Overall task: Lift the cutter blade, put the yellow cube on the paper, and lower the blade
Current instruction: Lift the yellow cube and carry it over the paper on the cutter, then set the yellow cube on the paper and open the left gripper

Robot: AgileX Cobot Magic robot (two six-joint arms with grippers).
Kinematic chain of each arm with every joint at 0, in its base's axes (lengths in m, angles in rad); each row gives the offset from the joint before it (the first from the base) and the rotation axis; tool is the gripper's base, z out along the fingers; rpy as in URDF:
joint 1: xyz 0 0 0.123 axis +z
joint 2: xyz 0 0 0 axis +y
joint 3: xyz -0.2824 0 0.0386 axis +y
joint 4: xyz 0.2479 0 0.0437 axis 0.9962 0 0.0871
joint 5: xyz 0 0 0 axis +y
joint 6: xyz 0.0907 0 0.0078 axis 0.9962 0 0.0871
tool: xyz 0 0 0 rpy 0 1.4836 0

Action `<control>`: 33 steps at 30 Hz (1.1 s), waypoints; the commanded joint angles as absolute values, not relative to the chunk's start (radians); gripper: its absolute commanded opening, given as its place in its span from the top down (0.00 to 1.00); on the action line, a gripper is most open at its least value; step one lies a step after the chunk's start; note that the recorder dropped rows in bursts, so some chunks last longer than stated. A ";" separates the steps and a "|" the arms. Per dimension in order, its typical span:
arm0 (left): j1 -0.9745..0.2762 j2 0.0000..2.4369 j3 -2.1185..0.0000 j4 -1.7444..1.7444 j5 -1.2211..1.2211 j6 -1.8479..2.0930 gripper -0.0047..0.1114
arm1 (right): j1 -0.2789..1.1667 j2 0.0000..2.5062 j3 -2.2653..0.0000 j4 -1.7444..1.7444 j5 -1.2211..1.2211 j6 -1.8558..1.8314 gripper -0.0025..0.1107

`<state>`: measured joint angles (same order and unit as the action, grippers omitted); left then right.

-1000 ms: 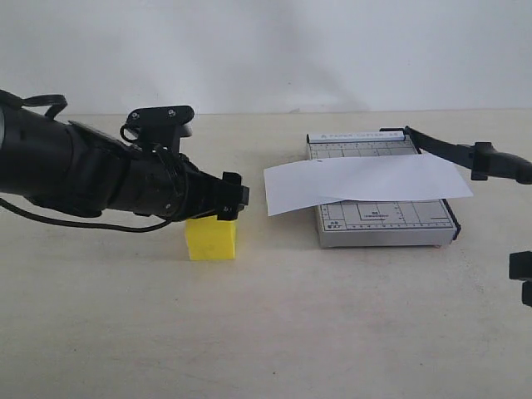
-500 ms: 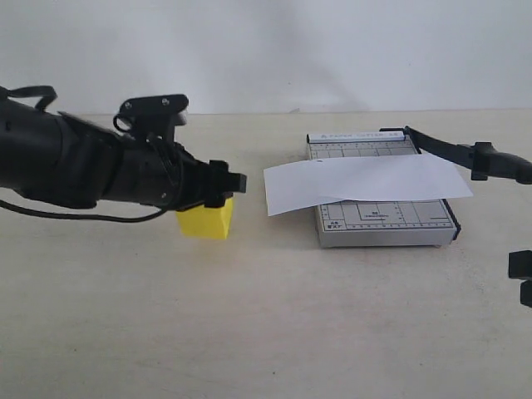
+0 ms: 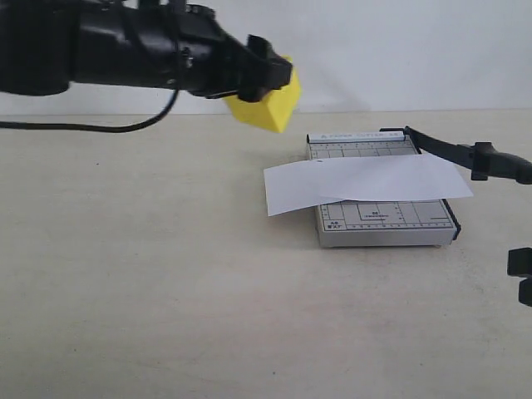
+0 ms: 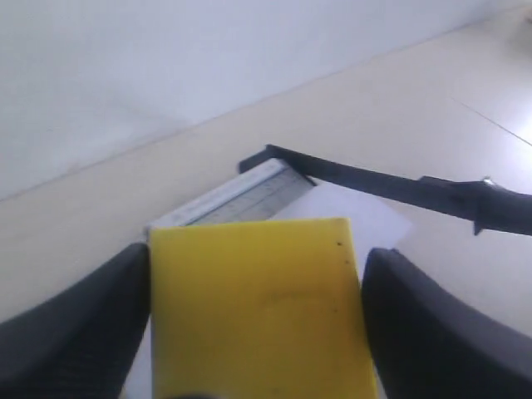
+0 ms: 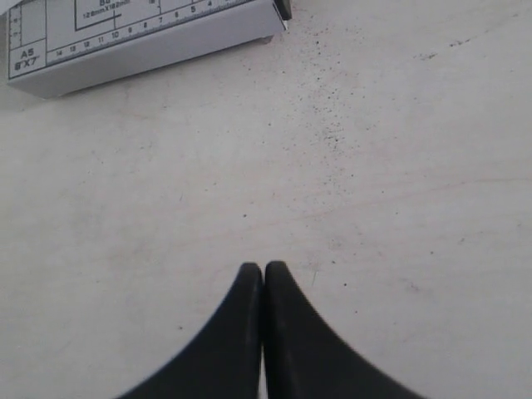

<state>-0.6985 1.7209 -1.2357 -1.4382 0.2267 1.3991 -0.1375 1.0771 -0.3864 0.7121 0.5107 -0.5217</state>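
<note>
A bright yellow solid cube point(image 3: 270, 104) is being held in the air above the pale table point(image 3: 150, 291). It is being squeezed on 2 sides by the black fingers of the left gripper point(image 3: 264, 68). It is being held near the small grey ruled cutter board point(image 3: 386, 223), likely so it can be set on the plain white paper sheet point(image 3: 366, 184) lying across the board. The long thin black cutter blade point(image 3: 453, 151) is tilted up, probably to make room. The left wrist view is showing the fingers hugging the cube. Only the right wrist view is showing the right gripper point(image 5: 264, 278) pressed closed on nothing.
</note>
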 commanded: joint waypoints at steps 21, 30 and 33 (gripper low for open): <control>-0.734 2.549 -2.421 -0.578 0.940 0.732 0.92 | -0.140 1.069 -0.391 0.727 0.432 -0.533 0.98; -0.732 2.605 -2.443 -0.559 0.936 0.767 0.92 | -0.140 1.069 -0.391 0.731 0.448 -0.533 0.98; -0.732 2.605 -2.443 -0.579 0.920 0.769 0.86 | -0.140 1.069 -0.391 0.739 0.463 -0.533 0.98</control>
<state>-0.7299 2.5981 -2.4401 -0.5706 0.9349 0.7568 -0.1375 1.0771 -0.3864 0.7319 0.4553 -0.5217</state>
